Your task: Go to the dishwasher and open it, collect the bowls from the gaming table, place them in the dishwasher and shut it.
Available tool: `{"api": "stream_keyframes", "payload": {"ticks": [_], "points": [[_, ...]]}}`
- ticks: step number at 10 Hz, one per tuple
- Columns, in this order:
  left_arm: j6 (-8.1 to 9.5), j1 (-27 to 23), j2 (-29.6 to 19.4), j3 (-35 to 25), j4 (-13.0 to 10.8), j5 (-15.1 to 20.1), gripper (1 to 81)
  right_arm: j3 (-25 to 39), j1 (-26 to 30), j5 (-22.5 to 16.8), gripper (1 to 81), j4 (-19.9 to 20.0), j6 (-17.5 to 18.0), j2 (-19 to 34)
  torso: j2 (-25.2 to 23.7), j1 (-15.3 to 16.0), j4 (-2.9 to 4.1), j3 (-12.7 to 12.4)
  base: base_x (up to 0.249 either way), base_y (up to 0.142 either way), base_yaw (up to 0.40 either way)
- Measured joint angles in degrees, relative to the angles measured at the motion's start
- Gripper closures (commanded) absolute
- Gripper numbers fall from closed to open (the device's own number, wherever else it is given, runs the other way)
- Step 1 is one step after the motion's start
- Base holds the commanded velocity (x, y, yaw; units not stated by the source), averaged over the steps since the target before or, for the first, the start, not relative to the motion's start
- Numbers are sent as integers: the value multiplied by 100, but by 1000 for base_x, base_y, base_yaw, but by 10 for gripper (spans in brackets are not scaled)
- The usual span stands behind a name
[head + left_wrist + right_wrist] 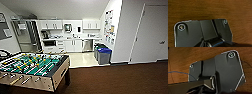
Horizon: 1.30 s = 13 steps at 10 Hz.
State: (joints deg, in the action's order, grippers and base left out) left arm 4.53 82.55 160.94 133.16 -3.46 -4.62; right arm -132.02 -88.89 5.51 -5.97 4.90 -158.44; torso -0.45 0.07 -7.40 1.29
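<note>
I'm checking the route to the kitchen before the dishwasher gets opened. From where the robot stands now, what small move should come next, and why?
Probably a short drive forward over the brown carpet toward the kitchenette. The steel-fronted dishwasher sits far off under the counter, its door looks closed, and it is well out of arm's reach. Keeping right of the foosball table and left of the blue-lidded bins looks the safest line.

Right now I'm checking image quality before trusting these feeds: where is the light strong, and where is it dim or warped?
Head view: the kitchenette around the dishwasher is brightly lit with glare on the pale floor, the brown carpet is darker, and the walls lean from wide-angle distortion. Left wrist view: warm, evenly lit carpet, soft-edged. Right wrist view: similar carpet, dimmer.
</note>
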Motion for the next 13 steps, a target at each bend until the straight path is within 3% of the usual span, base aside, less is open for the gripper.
{"api": "stream_keyframes", "payload": {"ticks": [13], "points": [[0, 41, 4, -27, 0, 2, 10, 7, -46, 66, 10, 0, 0, -24, -9, -7, 0, -2, 106, 0, 0]]}}
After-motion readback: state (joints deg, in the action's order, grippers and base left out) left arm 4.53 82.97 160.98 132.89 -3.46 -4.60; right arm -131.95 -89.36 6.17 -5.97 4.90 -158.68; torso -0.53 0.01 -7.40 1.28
